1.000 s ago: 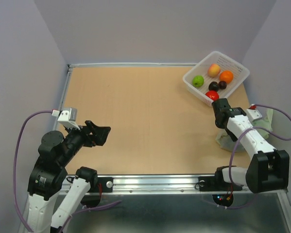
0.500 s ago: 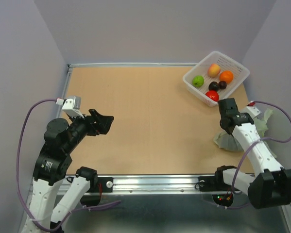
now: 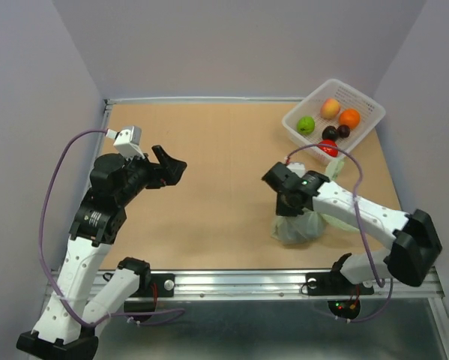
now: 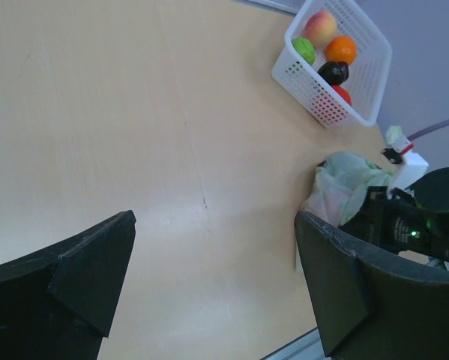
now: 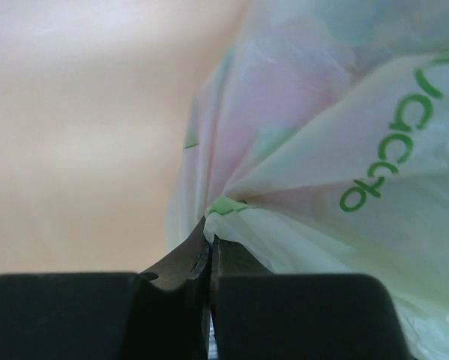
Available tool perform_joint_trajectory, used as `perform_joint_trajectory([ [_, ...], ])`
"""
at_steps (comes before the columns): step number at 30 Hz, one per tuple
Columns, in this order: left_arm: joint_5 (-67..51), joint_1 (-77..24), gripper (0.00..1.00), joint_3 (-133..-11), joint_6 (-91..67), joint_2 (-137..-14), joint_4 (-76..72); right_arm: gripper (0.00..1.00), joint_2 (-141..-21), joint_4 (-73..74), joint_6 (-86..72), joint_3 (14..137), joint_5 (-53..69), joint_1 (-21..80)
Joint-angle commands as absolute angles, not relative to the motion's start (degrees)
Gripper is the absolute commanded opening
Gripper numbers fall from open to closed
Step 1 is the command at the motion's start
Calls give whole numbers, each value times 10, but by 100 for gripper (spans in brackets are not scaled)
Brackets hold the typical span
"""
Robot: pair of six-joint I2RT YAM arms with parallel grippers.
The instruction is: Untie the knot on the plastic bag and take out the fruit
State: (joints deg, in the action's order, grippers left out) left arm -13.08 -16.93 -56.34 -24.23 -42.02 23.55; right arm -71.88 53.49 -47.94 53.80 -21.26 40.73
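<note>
Pale green film nipped between the closed fingers of the right end effector (image 5: 209, 251), just below the gathered knot (image 5: 225, 205). Plastic bag (image 3: 299, 229) slumped beneath it at the right front of the desk (image 3: 209, 150), near the white basket (image 3: 363, 101). Pink of the fruit (image 5: 261, 97) showing through the film. Left end effector (image 4: 213, 259) spread wide, holding nothing, well apart from the bag. Looks thin, slippery, easily torn and bottom-heavy; probably best pinched on a handle loop beside the knot, not on the body

Right claw (image 5: 209, 251) tight on a gathered pucker of the plastic bag (image 5: 306, 127), pink tint behind its green-lettered film.
</note>
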Motion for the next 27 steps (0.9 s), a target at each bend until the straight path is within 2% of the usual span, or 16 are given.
perform_joint_trajectory([
  [1,-135,-172,98,-558,-251,-403,202,0,-822,478,-429,686,-152,499],
  [7,-108,-171,98,-542,-256,-374,236,0,-974,454,-259,893,-186,538],
  [12,-89,-171,98,-527,-261,-349,258,1,-1041,440,-171,991,-211,537],
  [13,-86,-171,98,-525,-262,-344,258,5,-1050,439,-157,1004,-204,538],
  [15,-90,-171,98,-518,-264,-341,259,26,-1069,437,-151,1030,-160,539],
  [16,-91,-171,98,-513,-264,-340,258,48,-1070,436,-152,1040,-140,539],
  [18,-93,-171,98,-507,-263,-340,253,67,-1063,435,-154,1046,-127,538],
  [20,-105,-171,98,-499,-259,-344,248,81,-1049,435,-156,1050,-119,539],
  [23,-135,-171,98,-489,-251,-359,223,82,-997,434,-167,1045,-128,538],
  [27,-189,-173,98,-482,-248,-400,199,82,-921,433,-188,976,-195,538],
])
